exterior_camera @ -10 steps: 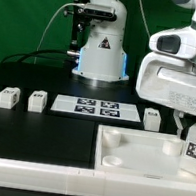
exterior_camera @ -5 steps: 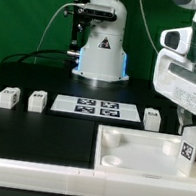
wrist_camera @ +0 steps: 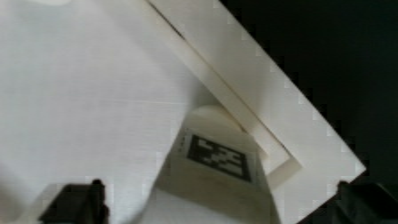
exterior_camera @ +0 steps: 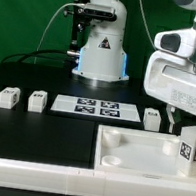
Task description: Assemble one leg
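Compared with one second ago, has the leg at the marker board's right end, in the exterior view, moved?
No. The leg keeps the same small gap to the marker board in the exterior view.

Leg [exterior_camera: 189,139] partly beyond exterior view's right edge, wrist view blurry

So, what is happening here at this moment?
A Panda arm is working over the white tray. One leg stands upright at the tray's corner on the exterior view's right. Whether it is seated there cannot be told. In the wrist view the gripper is open, with a finger on each side of that leg. Three spare legs lie on the black table beside the marker board.
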Controlling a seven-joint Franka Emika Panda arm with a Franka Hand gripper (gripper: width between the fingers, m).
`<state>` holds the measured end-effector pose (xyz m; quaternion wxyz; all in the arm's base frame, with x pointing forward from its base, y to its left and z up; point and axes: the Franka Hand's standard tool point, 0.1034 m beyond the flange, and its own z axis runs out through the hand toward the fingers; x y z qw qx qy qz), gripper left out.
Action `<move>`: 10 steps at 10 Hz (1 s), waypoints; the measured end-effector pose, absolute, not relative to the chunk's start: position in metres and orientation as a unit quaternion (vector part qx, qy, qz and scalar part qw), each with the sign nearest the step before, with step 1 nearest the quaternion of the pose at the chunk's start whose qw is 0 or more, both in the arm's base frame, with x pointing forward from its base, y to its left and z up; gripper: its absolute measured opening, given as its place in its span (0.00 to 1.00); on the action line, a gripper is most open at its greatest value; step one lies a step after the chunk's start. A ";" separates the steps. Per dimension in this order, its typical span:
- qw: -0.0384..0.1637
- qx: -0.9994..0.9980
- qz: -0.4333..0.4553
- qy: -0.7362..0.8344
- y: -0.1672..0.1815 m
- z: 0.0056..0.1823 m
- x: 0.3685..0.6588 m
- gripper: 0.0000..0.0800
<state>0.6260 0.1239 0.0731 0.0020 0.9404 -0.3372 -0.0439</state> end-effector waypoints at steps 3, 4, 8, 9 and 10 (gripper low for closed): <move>-0.005 0.989 -0.046 -0.143 0.123 0.073 0.625 0.81; -0.007 0.997 -0.045 -0.059 0.121 0.073 0.625 0.81; -0.012 0.989 -0.042 0.144 0.119 0.073 0.626 0.81; -0.013 0.985 -0.042 0.167 0.119 0.073 0.626 0.81; -0.013 0.987 -0.042 0.156 0.119 0.073 0.626 0.81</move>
